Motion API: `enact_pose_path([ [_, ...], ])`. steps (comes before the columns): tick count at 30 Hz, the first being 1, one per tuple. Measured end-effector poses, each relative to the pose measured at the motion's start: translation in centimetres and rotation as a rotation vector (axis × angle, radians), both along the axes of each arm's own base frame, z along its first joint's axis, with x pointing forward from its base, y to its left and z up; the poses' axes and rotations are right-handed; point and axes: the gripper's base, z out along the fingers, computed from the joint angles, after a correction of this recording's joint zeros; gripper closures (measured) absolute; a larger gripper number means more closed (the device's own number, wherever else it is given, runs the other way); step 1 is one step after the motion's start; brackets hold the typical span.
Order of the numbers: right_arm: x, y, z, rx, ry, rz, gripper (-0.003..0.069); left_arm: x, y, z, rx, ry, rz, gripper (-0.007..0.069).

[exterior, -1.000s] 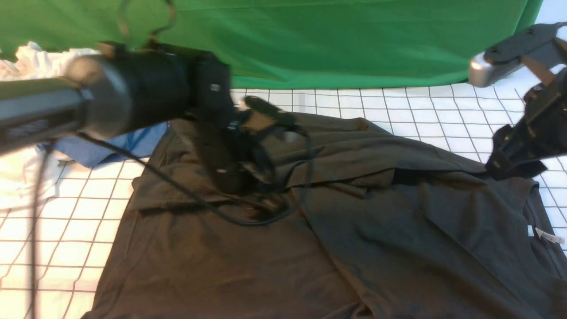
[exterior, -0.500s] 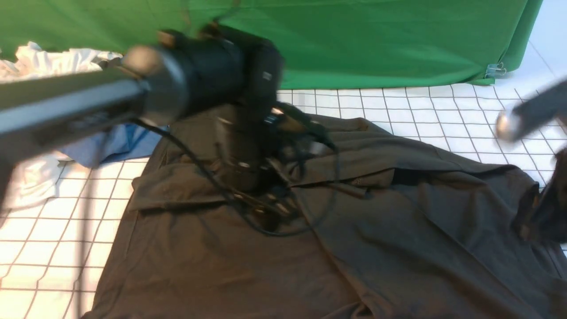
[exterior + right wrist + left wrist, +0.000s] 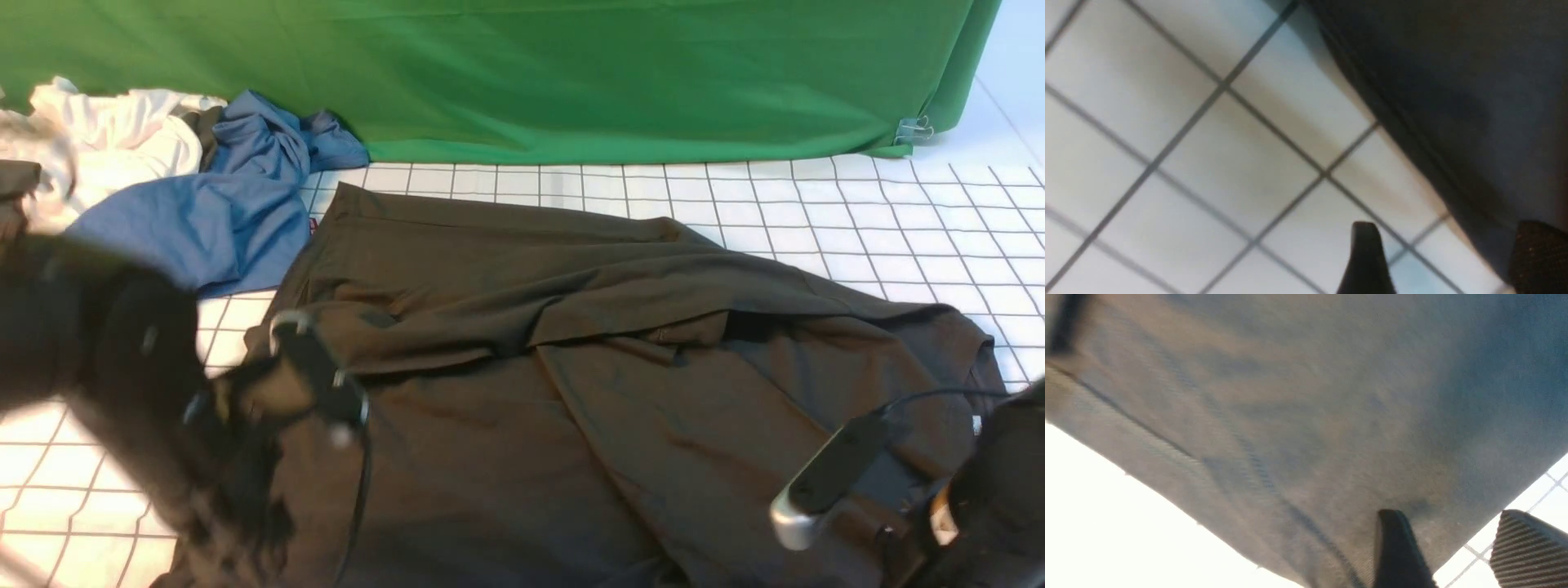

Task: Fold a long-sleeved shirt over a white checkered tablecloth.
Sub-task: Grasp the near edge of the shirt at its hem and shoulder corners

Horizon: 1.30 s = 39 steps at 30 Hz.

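Between the parted fingers of the left pincer (image 3: pixel 1453 555) runs the stitched edge of the large, dark charcoal cotton long-sleeved shirt (image 3: pixel 522 392). One finger sits over the fabric, the other over the big white checkered tablecloth (image 3: pixel 857 220) just beside it. The right pincer (image 3: pixel 1453 261) is likewise apart, straddling the shirt's other side, with dark cloth at one finger and grid squares at the other. Neither has anything clamped. Ahead of both pincers the shirt lies spread on the tablecloth, rumpled, a loose flap draped across its far half. It looks soft, light and limp, so it will likely sag and drag rather than hold its shape. The firmer stitched hem seems the best place to pinch, low down, without catching the tablecloth beneath.
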Motion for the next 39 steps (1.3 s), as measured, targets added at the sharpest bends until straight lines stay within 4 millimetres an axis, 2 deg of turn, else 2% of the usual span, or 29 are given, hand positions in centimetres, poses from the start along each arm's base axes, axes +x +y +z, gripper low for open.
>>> enact_pose_path([
  [4, 0.6, 0.3, -0.8, -0.021, 0.025, -0.018, 0.0178, -0.6, 0.3, -1.1, 0.007, 0.006, 0.002, 0.0272],
  [9, 1.2, 0.5, -0.1, -0.025, 0.008, -0.017, 0.0178, -0.4, 0.8, -1.6, 0.066, 0.003, 0.016, 0.0197],
  [17, 1.4, 0.4, 1.5, -0.034, -0.015, -0.018, 0.0178, 0.1, 1.0, -4.1, 0.145, 0.099, 0.005, 0.0170],
  [19, 1.3, 0.2, 1.7, -0.054, -0.012, -0.029, 0.0178, 0.3, 0.9, -4.1, 0.145, 0.098, 0.004, 0.0175],
  [22, 1.3, -0.6, 1.9, -0.135, -0.022, -0.064, 0.0178, 0.5, 0.9, -4.0, 0.145, 0.099, 0.005, 0.0244],
  [26, 1.7, -1.6, 1.9, -0.154, -0.056, -0.123, 0.0178, 1.2, 0.6, -3.7, 0.140, 0.068, 0.002, 0.0415],
  [28, 1.9, -2.7, 1.3, -0.143, -0.056, -0.174, 0.0178, 1.6, 0.5, -3.4, 0.135, 0.049, 0.002, 0.0555],
  [30, 1.9, -3.2, 0.9, -0.125, -0.054, -0.211, 0.0178, 1.8, 0.5, -3.3, 0.132, 0.040, 0.005, 0.0623],
  [33, 1.5, -3.6, 0.3, -0.106, -0.039, -0.233, 0.0178, 2.0, 0.4, -3.0, 0.128, 0.031, 0.011, 0.0655],
  [39, 1.5, -3.5, -1.1, -0.101, -0.007, -0.233, 0.0178, 2.7, 0.2, -1.6, 0.120, 0.003, 0.018, 0.0655],
])
